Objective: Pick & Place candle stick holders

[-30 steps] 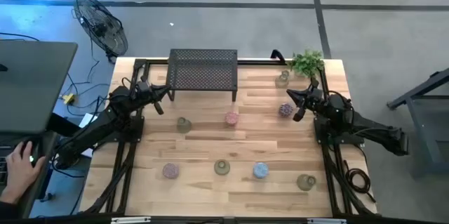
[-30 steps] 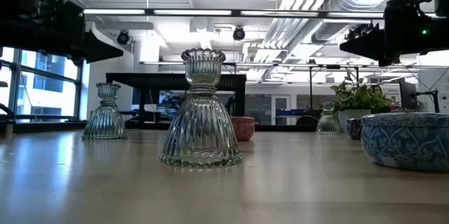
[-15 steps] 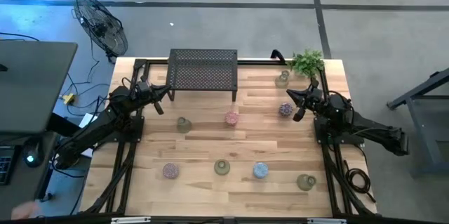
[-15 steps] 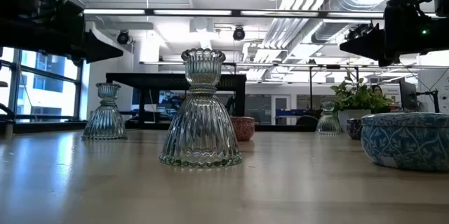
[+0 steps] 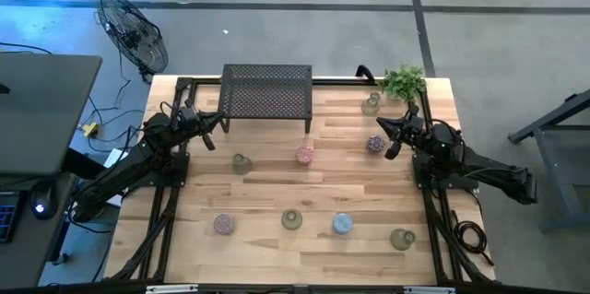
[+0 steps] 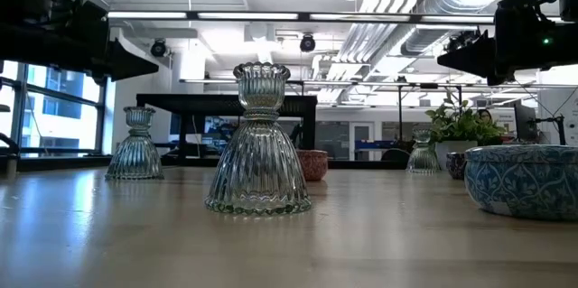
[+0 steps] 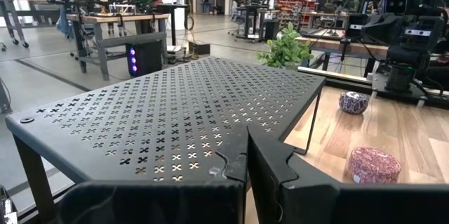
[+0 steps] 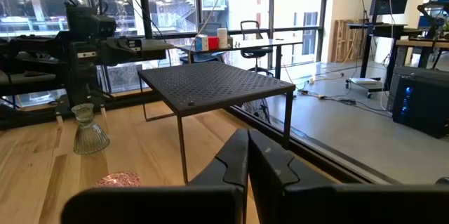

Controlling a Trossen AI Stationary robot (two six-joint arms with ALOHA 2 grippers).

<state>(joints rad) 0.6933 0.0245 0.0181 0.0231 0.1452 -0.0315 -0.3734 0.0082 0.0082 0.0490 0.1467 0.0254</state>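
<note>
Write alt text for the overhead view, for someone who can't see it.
Four small glass candle holders and four small patterned bowls sit scattered on a light wooden table, with a black mesh rack and a small green potted plant along the far edge. The shut left gripper and right gripper hover empty at either side.

Robotics lab: workbenches, exposed ducts

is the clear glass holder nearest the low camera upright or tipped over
Upright. In the low view the clear ribbed holder stands on its wide flared base, flat on the table, narrow cup on top.
</note>
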